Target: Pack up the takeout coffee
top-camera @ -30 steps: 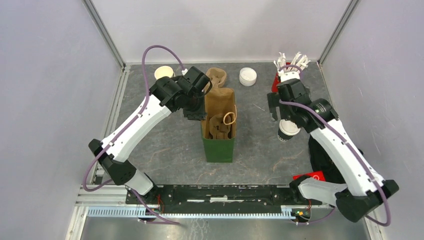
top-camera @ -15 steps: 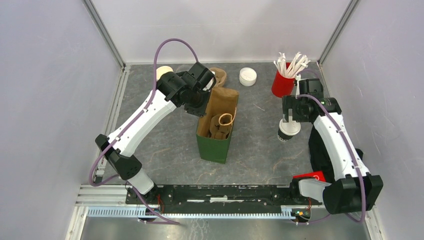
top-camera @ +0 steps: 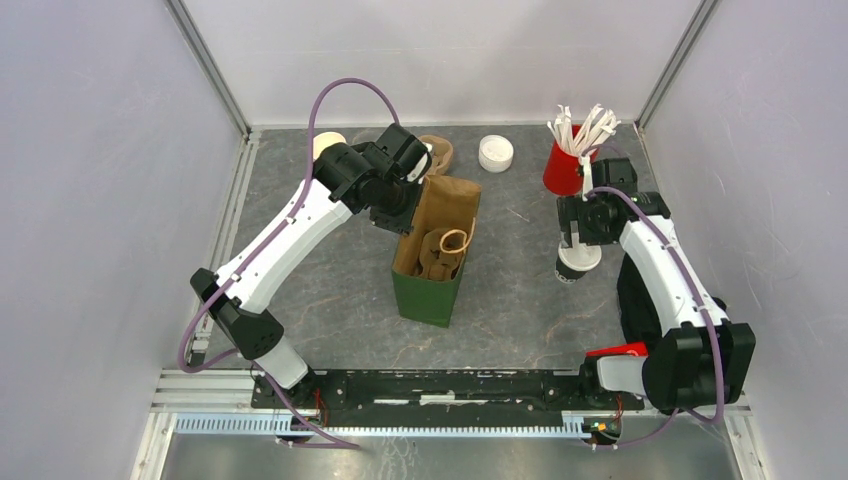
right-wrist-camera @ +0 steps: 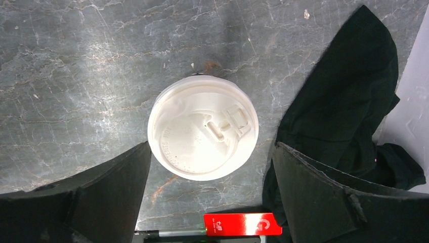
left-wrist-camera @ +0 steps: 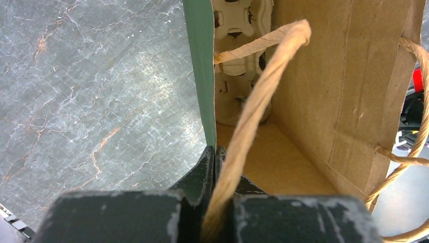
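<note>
On the grey surface (top-camera: 340, 300), clamps the left gripper (left-wrist-camera: 215, 154) tight on the paper bag (top-camera: 432, 295) at its 10 o'clock rim, mouth open. At the bag's 3 o'clock, hangs the right gripper (right-wrist-camera: 211, 146) spread wide directly over the upright takeout coffee (right-wrist-camera: 203, 126), untouched. Likely needs only a straight drop down the cup's vertical axis.

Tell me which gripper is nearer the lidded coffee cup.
Right. The right gripper hangs open directly above the coffee cup, straddling its lid; the left gripper is beyond the paper bag, clamped on its rim.
</note>
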`<state>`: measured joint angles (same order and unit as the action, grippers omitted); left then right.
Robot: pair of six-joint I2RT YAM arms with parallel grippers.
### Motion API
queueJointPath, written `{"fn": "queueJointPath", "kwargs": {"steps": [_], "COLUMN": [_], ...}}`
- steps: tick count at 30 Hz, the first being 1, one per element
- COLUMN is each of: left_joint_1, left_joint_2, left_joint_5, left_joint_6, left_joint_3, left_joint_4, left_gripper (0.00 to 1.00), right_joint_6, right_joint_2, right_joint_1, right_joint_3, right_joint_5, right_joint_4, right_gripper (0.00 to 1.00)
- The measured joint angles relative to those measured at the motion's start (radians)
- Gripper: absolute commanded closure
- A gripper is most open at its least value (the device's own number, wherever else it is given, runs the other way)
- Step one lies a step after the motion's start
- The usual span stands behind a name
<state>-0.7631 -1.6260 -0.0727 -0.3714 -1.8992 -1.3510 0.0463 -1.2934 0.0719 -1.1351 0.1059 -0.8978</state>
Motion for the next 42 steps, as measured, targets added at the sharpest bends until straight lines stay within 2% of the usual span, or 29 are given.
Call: {"fn": "queueJointPath", "kwargs": {"steps": [12,21,25,33,42], "left_joint_1": [0.000,0.000,0.000,0.000,0.000], "left_joint_2": [0.000,0.000,0.000,0.000,0.000], "left_joint_5": [0.032,0.032,0.032,0.032,0.032], "left_joint_6": [0.000,0.000,0.000,0.000,0.000], "left_joint_3": [0.000,0.000,0.000,0.000,0.000], "left_joint_4": [0.015,0.016,0.016,0.016,0.017], "left_gripper": [0.95,0.95,0.95,0.95,0.95], "right_joint_6": [-0.006,-0.011,-0.011,-0.011,-0.009], "right_joint_2": [-0.002,-0.014,-0.016,-0.018,-0.022], "right_joint_1": [-0.008,-0.008,-0.008,-0.008,-0.008], "right_joint_3": [0.033,0.040,0.040,0.061,0.065], "right_joint_5": [-0.040,-0.046,-0.043,-0.046,-0.042], "right_joint_4": [0.007,0.014,0.017,0.030,0.051], "right_gripper": [0.06,0.13,0.10,0.11,0.18]}}
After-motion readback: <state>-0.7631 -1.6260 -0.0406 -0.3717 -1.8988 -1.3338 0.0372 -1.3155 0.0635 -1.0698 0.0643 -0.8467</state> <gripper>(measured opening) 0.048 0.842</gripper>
